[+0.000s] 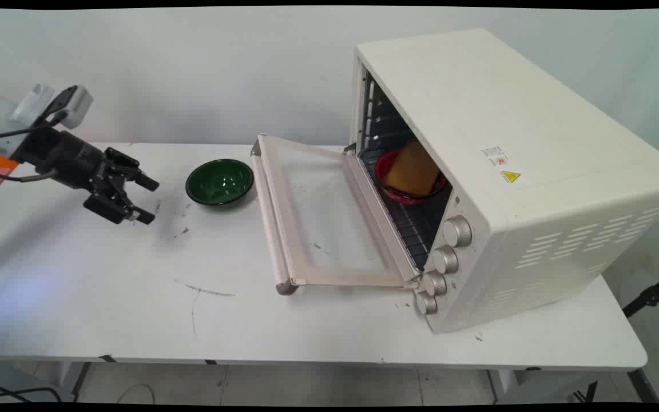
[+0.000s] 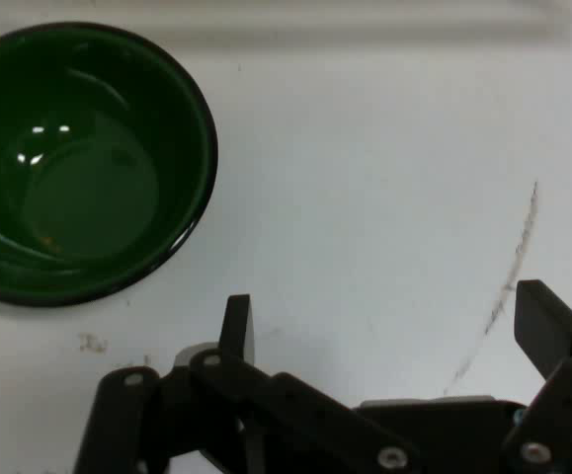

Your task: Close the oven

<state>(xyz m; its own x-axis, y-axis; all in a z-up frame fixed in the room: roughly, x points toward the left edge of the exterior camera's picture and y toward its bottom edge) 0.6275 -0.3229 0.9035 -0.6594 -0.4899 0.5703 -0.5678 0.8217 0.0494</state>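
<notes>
My black gripper [image 1: 147, 199] hangs low over the left part of the white table [image 1: 135, 320], tilted toward the right, open with nothing between its fingers. Nearest to it is an empty dark green bowl [image 1: 219, 181], a short way to its right. In the hand view the green bowl [image 2: 78, 163] fills the upper left, while the gripper [image 2: 389, 321] sits over bare tabletop beside it. The fingertips [image 2: 236, 326] are apart and touch nothing.
A white toaster oven [image 1: 507, 171] stands on the right with its door [image 1: 318, 217] folded down flat onto the table. Inside on the rack sits a red bowl [image 1: 389, 186] holding an orange-brown block [image 1: 412, 167]. Dark scuff marks [image 1: 201, 292] streak the table.
</notes>
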